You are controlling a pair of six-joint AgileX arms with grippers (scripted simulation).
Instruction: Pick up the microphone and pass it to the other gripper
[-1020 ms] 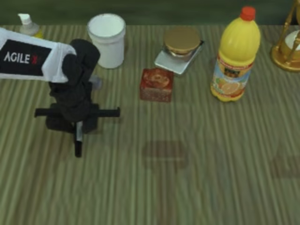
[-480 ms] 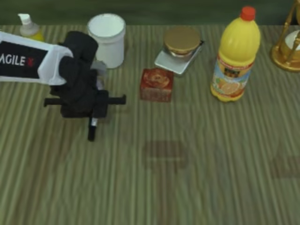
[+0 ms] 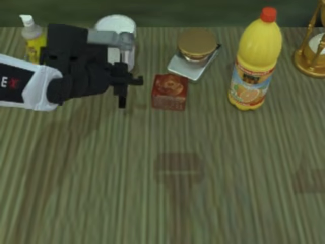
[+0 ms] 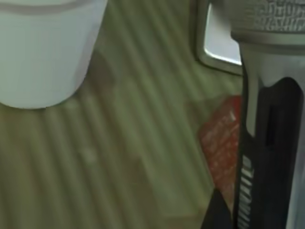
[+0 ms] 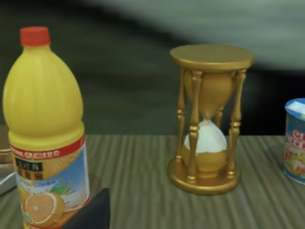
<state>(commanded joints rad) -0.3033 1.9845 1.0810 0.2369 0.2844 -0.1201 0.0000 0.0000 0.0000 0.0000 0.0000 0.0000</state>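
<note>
The left claw (image 3: 123, 81) is holding the microphone (image 3: 122, 90) pinched between its fingers, lifted clear of the worktop (image 3: 203, 193) at the far left part, just in front of the white cup (image 3: 117, 30) and to the left of the red box (image 3: 169, 91). In the top view the black handle is pointing down toward the near edge. The left wrist view is showing the microphone (image 4: 269, 143) close up, its silver mesh head above the black handle, with the white cup (image 4: 47, 52), the red box (image 4: 221, 143) and the corner of the scale (image 4: 217, 40) beyond it. The right claw is not appearing in the top view; its wrist camera is facing the orange juice bottle (image 5: 45, 129) and the golden hourglass (image 5: 209, 119) at the worktop's far right.
</note>
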